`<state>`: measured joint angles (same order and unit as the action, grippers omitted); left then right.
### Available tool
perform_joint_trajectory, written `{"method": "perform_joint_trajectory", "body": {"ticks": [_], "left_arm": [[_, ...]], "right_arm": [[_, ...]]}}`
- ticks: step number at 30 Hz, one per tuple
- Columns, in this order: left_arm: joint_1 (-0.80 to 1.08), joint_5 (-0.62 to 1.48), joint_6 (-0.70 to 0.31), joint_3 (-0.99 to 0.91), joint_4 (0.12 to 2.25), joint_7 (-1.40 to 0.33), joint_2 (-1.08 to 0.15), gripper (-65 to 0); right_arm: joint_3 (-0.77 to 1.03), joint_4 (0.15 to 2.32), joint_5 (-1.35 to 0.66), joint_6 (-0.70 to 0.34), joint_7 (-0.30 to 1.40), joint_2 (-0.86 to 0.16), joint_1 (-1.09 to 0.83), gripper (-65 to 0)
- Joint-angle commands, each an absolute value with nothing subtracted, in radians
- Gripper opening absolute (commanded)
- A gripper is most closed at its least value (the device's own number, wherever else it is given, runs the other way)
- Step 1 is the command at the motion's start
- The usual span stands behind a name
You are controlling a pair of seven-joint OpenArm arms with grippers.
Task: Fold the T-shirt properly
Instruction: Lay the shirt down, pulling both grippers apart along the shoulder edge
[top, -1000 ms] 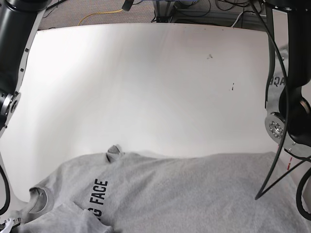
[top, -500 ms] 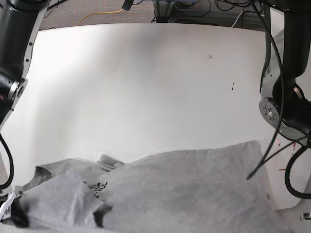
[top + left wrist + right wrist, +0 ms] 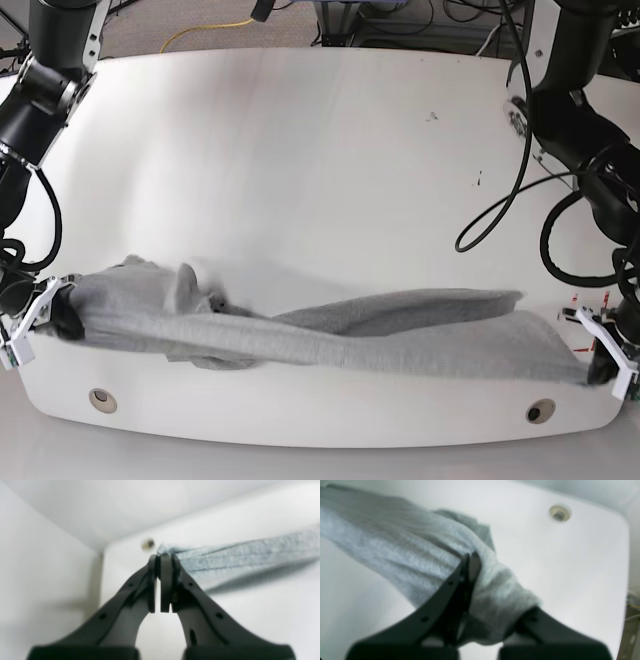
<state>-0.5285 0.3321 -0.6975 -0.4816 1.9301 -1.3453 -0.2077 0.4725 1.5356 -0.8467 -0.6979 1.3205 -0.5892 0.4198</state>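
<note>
A second ago spread flat, the T-shirt (image 3: 330, 335) now hangs bunched between left hand (image 3: 602, 365) and right hand (image 3: 45, 312) — both clamped on it — above the desk (image 3: 300, 160), ready for re-laying.

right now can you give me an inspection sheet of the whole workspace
surface: white rounded table, a few small dark specks, two round fittings near its front edge
job's things: heather-grey soft knit T-shirt stretched in a long band across the front of the table, bunched toward the right gripper's end, no lettering showing
clutter: nothing seen
grippers: left gripper shut on one end of the T-shirt; right gripper shut on the bunched end
cables: black cables looping off the left arm; yellow cable on the floor behind
surroundings: grey floor and more wiring behind the table
</note>
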Motion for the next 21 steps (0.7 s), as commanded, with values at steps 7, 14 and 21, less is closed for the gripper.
{"method": "perform_joint_trajectory", "body": {"ticks": [7,14,21], "left_arm": [[-0.34,0.325,-0.698,-0.595,2.003,-1.396,-0.154,-65.0],[-0.14,0.325,-0.698,-0.7,2.011,-1.396,-0.136,-65.0],[0.077,0.325,-0.698,-0.779,2.006,-1.396,-0.176,-65.0]], "right_arm": [[0.608,1.664,-0.878,-0.698,1.32,-0.542,0.225,-65.0],[0.694,1.75,-0.881,-0.698,1.322,-0.47,0.022,-65.0],[0.745,1.83,-0.881,-0.698,1.34,-0.387,-0.154,-65.0]]}}
